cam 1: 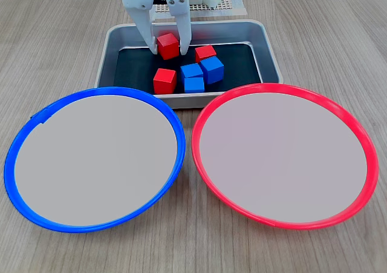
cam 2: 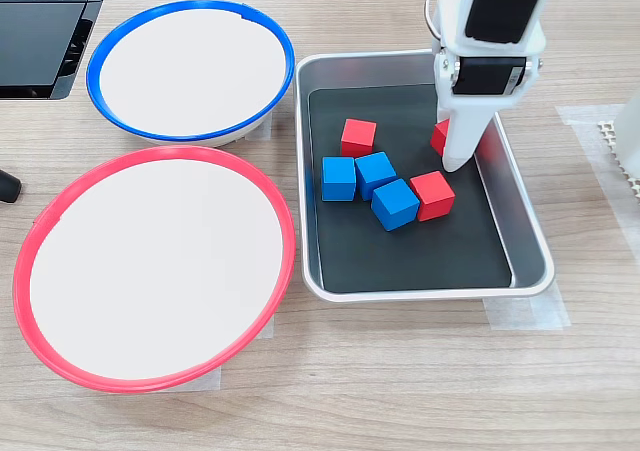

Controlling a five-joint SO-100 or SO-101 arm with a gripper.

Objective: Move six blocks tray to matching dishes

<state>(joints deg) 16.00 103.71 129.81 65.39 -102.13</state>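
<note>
Here the white tool point(cam 1: 169, 45) grips a matte red cube point(cam 1: 169, 46) in the tray point(cam 1: 270, 55).

One fixed view looks down at a slant from the side of the bench opposite the arm, with the tray point(cam 1: 266, 49) far from the lens at the top and the blue-rimmed dish point(cam 1: 91, 158) and red-rimmed dish point(cam 1: 284, 158) nearer, below it. The other fixed view looks down more steeply from beside the tray point(cam 2: 525, 241), which sits to the right of both dishes, at similar closeness. Both fixed views share the tray, the dishes and the wooden bench point(cam 2: 400, 391) around them.
</note>
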